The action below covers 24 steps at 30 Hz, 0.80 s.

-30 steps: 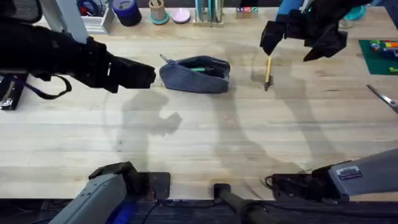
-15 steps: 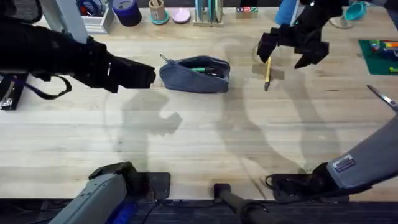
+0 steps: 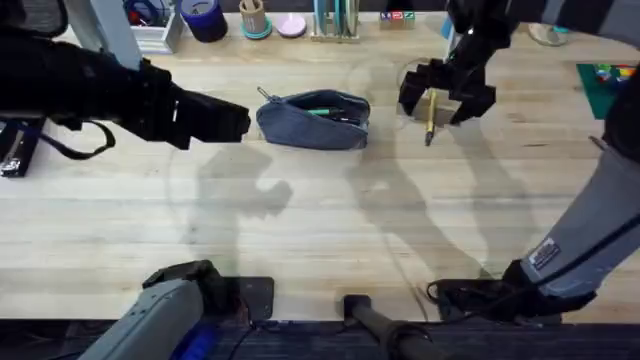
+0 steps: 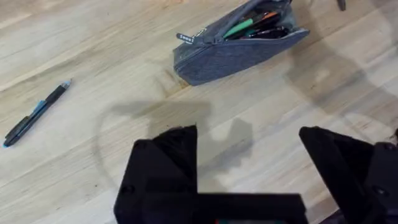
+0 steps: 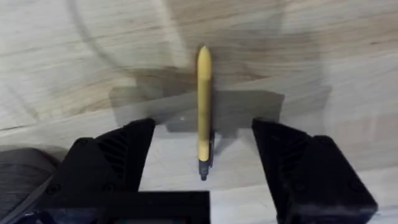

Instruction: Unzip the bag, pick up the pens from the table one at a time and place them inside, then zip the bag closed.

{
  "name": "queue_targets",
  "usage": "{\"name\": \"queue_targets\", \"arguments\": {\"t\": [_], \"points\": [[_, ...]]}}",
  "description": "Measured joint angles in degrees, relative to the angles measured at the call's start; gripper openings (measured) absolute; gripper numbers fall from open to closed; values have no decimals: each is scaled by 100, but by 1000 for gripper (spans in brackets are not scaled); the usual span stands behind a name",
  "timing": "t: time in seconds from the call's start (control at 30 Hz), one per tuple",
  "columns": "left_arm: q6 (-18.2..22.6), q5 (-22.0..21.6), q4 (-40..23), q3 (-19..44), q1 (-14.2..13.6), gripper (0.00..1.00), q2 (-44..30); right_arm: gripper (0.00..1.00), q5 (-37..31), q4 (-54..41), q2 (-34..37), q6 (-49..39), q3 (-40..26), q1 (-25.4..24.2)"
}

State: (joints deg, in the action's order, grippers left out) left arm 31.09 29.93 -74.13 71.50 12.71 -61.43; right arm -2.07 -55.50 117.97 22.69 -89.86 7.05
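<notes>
Your left tool (image 3: pixel 235 122) hangs spread wide just left of the bag (image 3: pixel 314 118), which lies unzipped on the worktop (image 3: pixel 320 230). Well right of the bag, your right tool (image 3: pixel 445 100) straddles the yellow pen (image 3: pixel 431 113), fingers wide, not touching it.

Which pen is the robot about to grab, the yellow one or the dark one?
The yellow pen. It lies between the right gripper's open fingers. The dark pen lies alone on the table.

arms: black upper links, grey base links | end effectors: black blocky fingers (image 5: pixel 311 168) | cable: black loop
</notes>
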Motion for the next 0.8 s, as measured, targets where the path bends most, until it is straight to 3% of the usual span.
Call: {"name": "queue_targets", "arguments": {"t": [0.2,0.27,0.37,0.47,0.57,0.8], "points": [[2,0,0,0,0,995,-1,804,-7,-6,60,12,-70,-7],[2,0,0,0,0,995,0,639,-9,-5,77,21,-94,-9],[0,0,0,0,0,995,0,280,4,23,92,53,-118,-7],[2,0,0,0,0,995,-2,125,49,49,92,73,-120,-7],[2,0,0,0,0,995,0,42,61,58,92,73,-129,-7],[2,0,0,0,0,995,0,35,66,56,93,73,-133,-7]]}}
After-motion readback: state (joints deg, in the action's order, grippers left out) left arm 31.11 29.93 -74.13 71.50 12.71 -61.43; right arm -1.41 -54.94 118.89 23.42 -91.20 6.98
